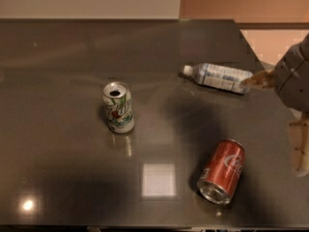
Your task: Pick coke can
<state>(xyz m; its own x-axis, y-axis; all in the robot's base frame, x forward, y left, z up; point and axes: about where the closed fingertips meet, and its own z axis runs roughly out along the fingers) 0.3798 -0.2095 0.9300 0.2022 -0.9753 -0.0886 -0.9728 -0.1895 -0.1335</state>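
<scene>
Gripper [298, 115] at right edge, open; coke can [222, 178] left and nearer, toppled, axis near-left to far-right.

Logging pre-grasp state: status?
Gripper at right edge. Red aluminium coke can lying on its side, untouched. Clear plastic bottle, white can apart; nothing between.

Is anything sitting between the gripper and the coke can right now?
Nothing visible. The gripper hangs at the view's right edge, with only bare table between it and the coke can, which lies on its side. The plastic bottle lies farther back; the white can stands well left.
</scene>
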